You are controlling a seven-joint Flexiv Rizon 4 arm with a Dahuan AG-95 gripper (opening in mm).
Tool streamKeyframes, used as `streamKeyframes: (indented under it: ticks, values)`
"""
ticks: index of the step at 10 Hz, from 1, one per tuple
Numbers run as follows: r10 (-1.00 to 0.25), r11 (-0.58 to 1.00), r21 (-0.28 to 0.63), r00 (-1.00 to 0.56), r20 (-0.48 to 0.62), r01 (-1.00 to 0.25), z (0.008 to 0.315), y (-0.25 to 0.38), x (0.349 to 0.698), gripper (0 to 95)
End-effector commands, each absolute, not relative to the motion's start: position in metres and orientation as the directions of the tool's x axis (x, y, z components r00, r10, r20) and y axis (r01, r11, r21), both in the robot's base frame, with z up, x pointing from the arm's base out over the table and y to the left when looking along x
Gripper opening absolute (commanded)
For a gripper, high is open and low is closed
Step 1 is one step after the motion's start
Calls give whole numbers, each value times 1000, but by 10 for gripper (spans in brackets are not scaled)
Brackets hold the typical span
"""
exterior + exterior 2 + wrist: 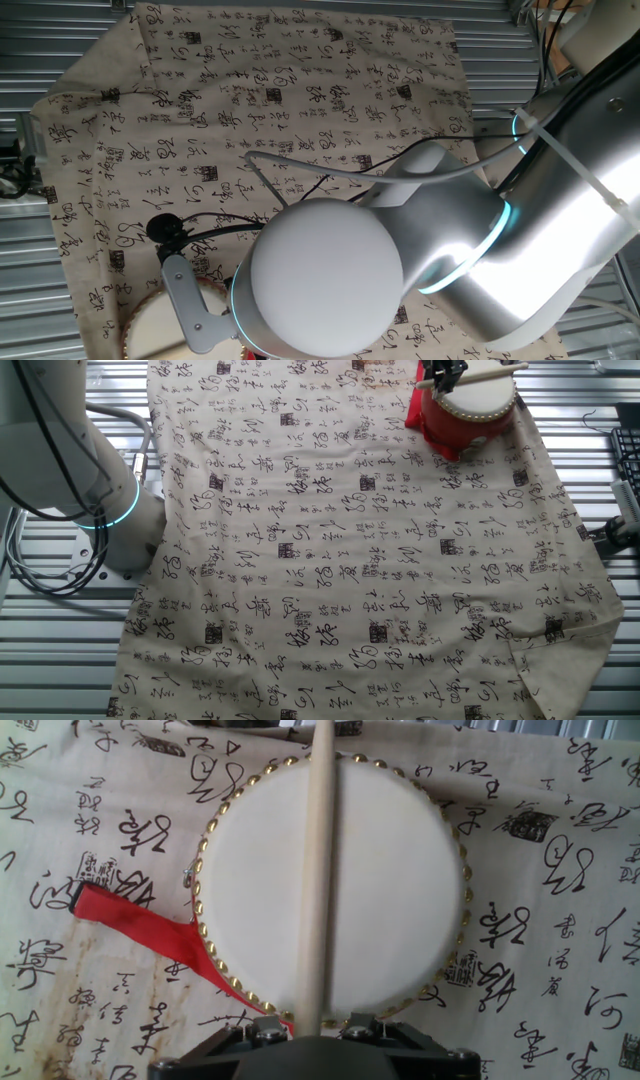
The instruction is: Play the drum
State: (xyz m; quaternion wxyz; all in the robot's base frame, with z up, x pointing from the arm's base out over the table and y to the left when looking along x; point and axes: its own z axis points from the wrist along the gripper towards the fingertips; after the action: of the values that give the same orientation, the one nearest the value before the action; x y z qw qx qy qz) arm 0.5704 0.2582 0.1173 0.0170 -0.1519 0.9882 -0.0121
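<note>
The drum (pixel 390 880) has a cream-white skin head and a ring of gold studs on a red rim. It sits on the printed cloth, filling the hand view. My gripper (pixel 310 1020) is at the drum's near edge, shut on a pale wooden stick (pixel 318 870) that runs straight across the head. I cannot tell whether the stick touches the skin. In the other fixed view the drum (pixel 470 410) is at the top, right of centre, with the stick (pixel 480 376) and the gripper (pixel 445 372) over it. In one fixed view the drum (pixel 150 325) shows at the bottom left, partly behind the arm.
A red ribbon (pixel 140 925) trails from the drum's left side over the cloth (pixel 330 560), which is printed with calligraphy. The arm's body (pixel 330 280) blocks much of one fixed view. Black cables (pixel 200 225) hang by the wrist. The robot base (pixel 100 500) stands left of the cloth.
</note>
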Motion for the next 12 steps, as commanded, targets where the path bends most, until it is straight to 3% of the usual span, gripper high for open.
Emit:
streamKeyframes:
  ticks: [1,12]
  values:
    - [-291,957,-28,-956,-25,-290,117,258,571,0]
    - [-278,960,-23,-961,-4,-278,121,259,571,0]
